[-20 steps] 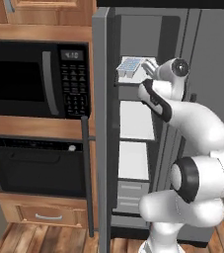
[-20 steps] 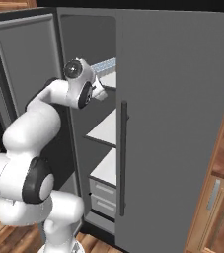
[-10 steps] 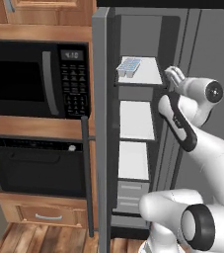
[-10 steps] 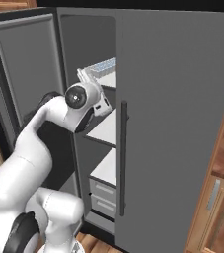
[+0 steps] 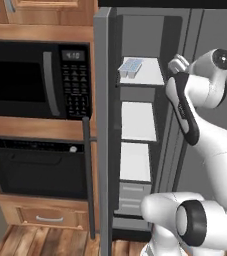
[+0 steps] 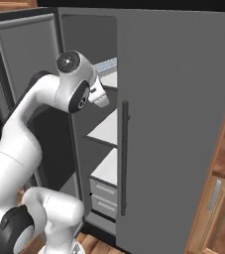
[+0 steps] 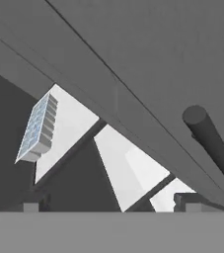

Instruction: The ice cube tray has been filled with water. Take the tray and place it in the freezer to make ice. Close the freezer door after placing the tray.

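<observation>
Already the ice cube tray sits on the top shelf inside the freezer, in the upper middle of the left base view, near that shelf's left front edge. In the hand view it lies at the left on the same white shelf, its pale blue cells facing up, with nothing touching it. So the placing step looks done, and the step in hand is the closing of the freezer door.

The gripper holds nothing; its two finger tips stand wide apart at the bottom of the hand view, one at lower left and one at lower right. In the right base view the hand is at upper centre, just in front of the open compartment and beside the edge of the plain grey door.

The freezer door stands swung out, seen edge-on as a grey strip down the middle of the left base view, with its long bar handle below centre, in front of the black oven.

Next, I judge, the arm must draw clear of the opening, come around to the outer face of that door, and push it shut without catching the shelves.
</observation>
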